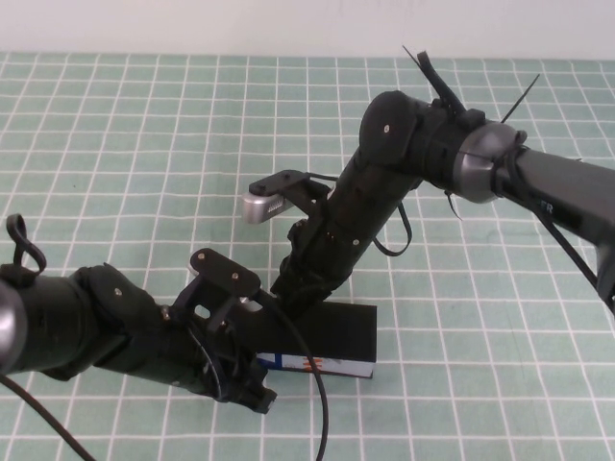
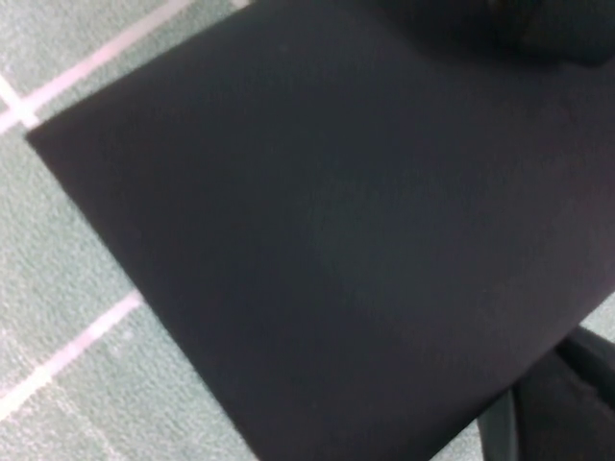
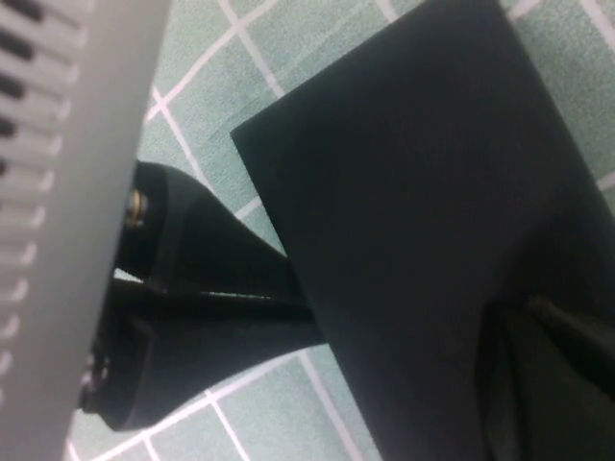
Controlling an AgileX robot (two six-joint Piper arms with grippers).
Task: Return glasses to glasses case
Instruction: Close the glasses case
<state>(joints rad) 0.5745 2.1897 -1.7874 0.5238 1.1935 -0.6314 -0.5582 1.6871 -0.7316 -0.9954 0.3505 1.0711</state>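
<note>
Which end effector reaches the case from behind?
The right end effector leans over the case from the far side; the left end effector is at its near-left corner.

Even, soft overhead light (faint shadows), both wrist views fairly sharp and well lit.

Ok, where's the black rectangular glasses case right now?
High view: the black rectangular glasses case lies on the green gridded mat, near the front centre, with the left gripper and right gripper both down at it.
</note>
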